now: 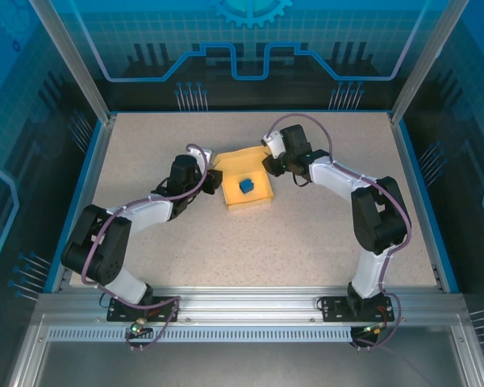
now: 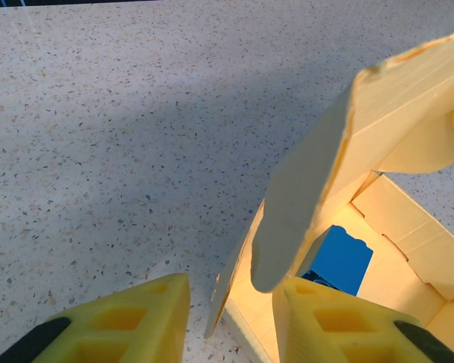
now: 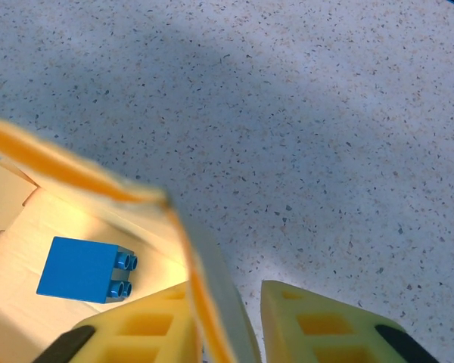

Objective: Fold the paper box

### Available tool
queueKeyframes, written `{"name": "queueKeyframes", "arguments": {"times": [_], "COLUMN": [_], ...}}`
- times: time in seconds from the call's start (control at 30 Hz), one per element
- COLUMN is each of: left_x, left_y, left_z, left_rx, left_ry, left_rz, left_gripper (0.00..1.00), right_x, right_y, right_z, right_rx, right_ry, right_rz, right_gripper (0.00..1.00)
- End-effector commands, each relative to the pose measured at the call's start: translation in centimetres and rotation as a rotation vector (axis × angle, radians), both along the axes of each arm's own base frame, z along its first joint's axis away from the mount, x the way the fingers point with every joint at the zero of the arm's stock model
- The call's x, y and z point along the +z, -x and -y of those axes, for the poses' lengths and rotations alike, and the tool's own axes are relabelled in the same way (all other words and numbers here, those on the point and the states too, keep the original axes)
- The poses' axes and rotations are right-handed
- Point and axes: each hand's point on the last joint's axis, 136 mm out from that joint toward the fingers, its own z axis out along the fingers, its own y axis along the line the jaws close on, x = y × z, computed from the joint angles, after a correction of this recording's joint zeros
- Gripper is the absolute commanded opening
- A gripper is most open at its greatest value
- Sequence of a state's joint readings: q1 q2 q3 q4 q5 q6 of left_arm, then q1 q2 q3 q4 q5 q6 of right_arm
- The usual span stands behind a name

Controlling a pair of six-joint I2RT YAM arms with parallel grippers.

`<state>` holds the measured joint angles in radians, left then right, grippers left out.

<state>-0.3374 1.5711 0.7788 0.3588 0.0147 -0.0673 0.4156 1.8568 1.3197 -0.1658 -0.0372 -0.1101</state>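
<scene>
While the paper box [image 1: 256,196] sits open at mid-counter [image 1: 323,234] with a blue brick [image 1: 245,185] inside, the left hand [image 1: 212,179] straddles its left wall, fingers spread, one inside the box and one outside. Right hand [image 1: 268,161] straddles the far-right wall likewise: fingers spread, wall nearer the inner finger, a gap to the outer.
</scene>
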Motion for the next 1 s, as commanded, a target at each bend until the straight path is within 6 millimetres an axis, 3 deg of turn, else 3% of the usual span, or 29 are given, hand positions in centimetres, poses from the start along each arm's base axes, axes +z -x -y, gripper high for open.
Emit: {"name": "queueKeyframes", "arguments": {"times": [0.0,0.33,0.73,0.97], "left_x": [0.8,1.2,1.0,1.2], "left_y": [-0.7,-0.9,-1.3,-1.3], "left_z": [0.2,0.4,1.0,0.9], "left_rx": [-0.015,-0.021,-0.036,-0.003], "left_ry": [-0.010,-0.003,0.013,0.029], "left_rz": [0.019,0.020,0.004,-0.001], "left_gripper": [0.33,0.18,0.02,0.00], "right_x": [0.0,0.0,0.1,0.3], "right_y": [-0.1,0.2,0.8,1.4], "right_z": [0.2,0.1,-0.3,-0.2], "right_rx": [0.009,0.010,-0.010,-0.132], "right_ry": [-0.008,-0.006,-0.005,-0.008], "right_rz": [-0.010,-0.012,-0.017,-0.033], "right_gripper": [0.24,0.12,0.06,0.00]}}
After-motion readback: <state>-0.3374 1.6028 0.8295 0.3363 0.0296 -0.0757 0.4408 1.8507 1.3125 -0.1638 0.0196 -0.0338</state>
